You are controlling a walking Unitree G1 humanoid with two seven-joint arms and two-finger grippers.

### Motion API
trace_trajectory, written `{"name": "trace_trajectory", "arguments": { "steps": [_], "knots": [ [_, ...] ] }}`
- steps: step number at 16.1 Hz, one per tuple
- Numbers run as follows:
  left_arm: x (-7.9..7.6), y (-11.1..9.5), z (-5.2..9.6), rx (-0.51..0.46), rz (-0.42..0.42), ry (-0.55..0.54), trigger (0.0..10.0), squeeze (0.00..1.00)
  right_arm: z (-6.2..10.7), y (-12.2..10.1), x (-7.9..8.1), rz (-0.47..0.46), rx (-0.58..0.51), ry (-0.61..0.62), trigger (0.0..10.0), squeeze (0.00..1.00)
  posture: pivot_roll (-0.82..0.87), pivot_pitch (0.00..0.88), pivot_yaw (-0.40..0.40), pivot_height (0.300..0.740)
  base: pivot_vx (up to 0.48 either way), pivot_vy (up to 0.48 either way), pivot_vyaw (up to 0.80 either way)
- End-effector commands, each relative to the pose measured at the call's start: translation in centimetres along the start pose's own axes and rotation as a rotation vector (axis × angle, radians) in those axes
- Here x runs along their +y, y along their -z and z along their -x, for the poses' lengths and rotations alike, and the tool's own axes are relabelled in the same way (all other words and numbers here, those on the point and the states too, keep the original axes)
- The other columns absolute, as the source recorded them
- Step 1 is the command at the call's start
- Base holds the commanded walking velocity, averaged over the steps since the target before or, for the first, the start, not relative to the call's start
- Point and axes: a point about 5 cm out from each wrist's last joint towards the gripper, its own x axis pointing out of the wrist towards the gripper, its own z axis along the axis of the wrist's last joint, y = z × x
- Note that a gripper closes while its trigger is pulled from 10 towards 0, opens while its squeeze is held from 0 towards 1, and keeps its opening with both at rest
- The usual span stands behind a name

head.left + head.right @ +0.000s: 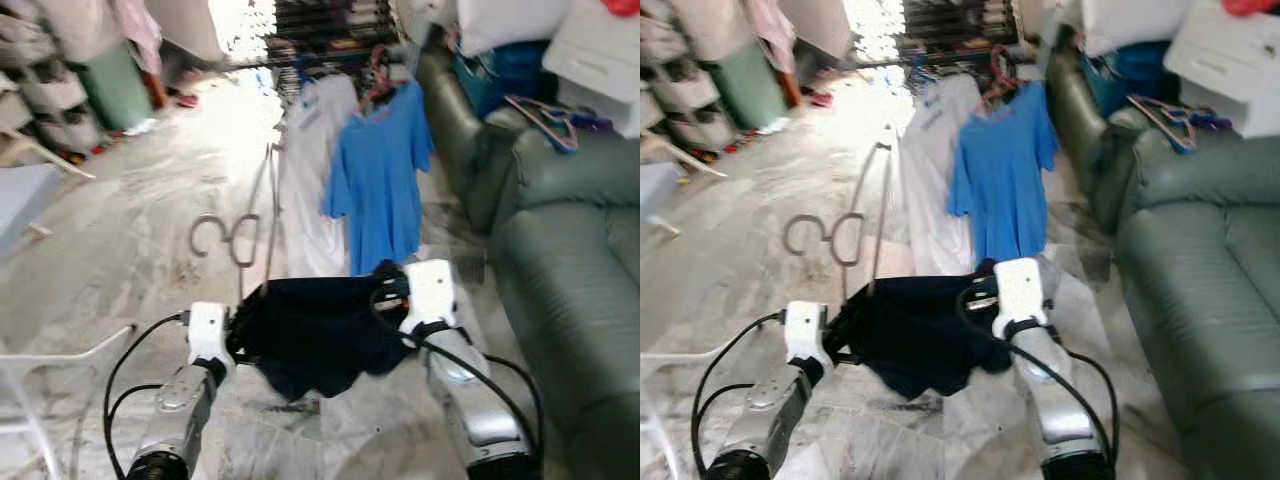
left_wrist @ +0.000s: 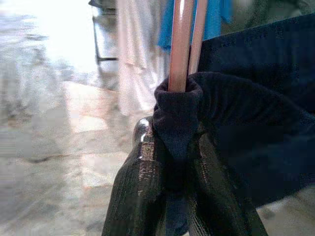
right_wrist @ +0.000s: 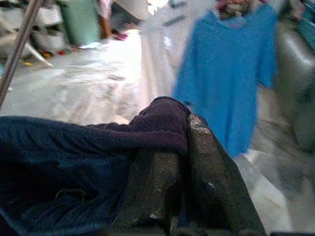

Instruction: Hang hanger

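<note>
A dark navy garment [image 1: 320, 330] is stretched between my two grippers, low over the floor. My left gripper [image 1: 238, 335] is shut on its left end, where two thin hanger rods [image 2: 183, 44] rise out of the pinched cloth. The metal hanger [image 1: 262, 215] stands up from the garment, its curled hooks [image 1: 222, 240] pointing left. My right gripper [image 1: 392, 292] is shut on the garment's right end, the cloth bunched over its fingertips [image 3: 209, 162]. Ahead, a blue T-shirt [image 1: 380, 180] and a white garment [image 1: 312, 180] hang on a rack.
A grey-green sofa [image 1: 570, 280] runs along the right, with loose hangers [image 1: 545, 120] on its arm and white cushions behind. Shelves and a green bin [image 1: 115, 85] stand at the far left. A white frame [image 1: 60, 355] lies at the near left. Pale marble floor [image 1: 130, 230] stretches ahead.
</note>
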Motion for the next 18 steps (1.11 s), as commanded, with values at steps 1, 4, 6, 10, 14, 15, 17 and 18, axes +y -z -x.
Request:
{"name": "trace_trajectory", "arguments": {
  "steps": [1, 4, 6, 10, 14, 15, 17, 18],
  "knots": [
    [1.28, -0.01, 0.45, -0.001, -0.004, -0.051, 10.0, 0.00, -0.02, -0.45, -0.40, -0.006, -0.027, 0.016, 10.0, 0.00, -0.21, 0.000, 0.117, 0.740, 0.000, 0.000, 0.00],
    [1.37, -0.38, 0.22, -0.013, -0.002, -0.046, 10.0, 0.00, -0.24, -0.68, -0.12, -0.017, -0.039, 0.008, 10.0, 0.00, -0.20, 0.000, 0.121, 0.740, 0.000, 0.087, 0.00],
    [1.42, -0.48, 0.18, -0.013, -0.004, -0.040, 10.0, 0.00, -0.21, -0.67, -0.07, -0.016, -0.041, 0.008, 10.0, 0.00, -0.21, 0.000, 0.124, 0.740, 0.000, 0.480, 0.00],
    [1.45, -0.43, 0.13, -0.008, -0.005, -0.036, 10.0, 0.00, 0.17, -0.09, -0.34, -0.018, -0.029, 0.019, 10.0, 0.00, -0.21, 0.000, 0.129, 0.740, 0.000, 0.480, 0.00],
    [1.24, -0.48, -0.04, -0.007, -0.008, -0.024, 10.0, 0.00, 0.12, -0.15, -0.43, -0.021, -0.030, 0.028, 10.0, 0.00, -0.22, 0.000, 0.134, 0.740, 0.000, 0.480, 0.00],
    [1.23, -0.50, -0.06, -0.007, -0.010, -0.024, 10.0, 0.00, 0.12, -0.18, -0.44, -0.021, -0.031, 0.029, 10.0, 0.00, -0.22, 0.000, 0.135, 0.740, 0.000, 0.480, 0.00],
    [1.24, -0.58, -0.14, -0.010, -0.014, -0.021, 10.0, 0.00, 0.09, -0.22, -0.44, -0.022, -0.032, 0.031, 10.0, 0.00, -0.22, 0.000, 0.134, 0.740, 0.000, 0.411, 0.00],
    [1.22, -0.72, -0.14, -0.023, -0.020, -0.022, 10.0, 0.00, 0.09, -0.23, -0.45, -0.021, -0.034, 0.033, 10.0, 0.00, -0.21, 0.000, 0.132, 0.740, 0.000, 0.000, 0.00]
  ]
}}
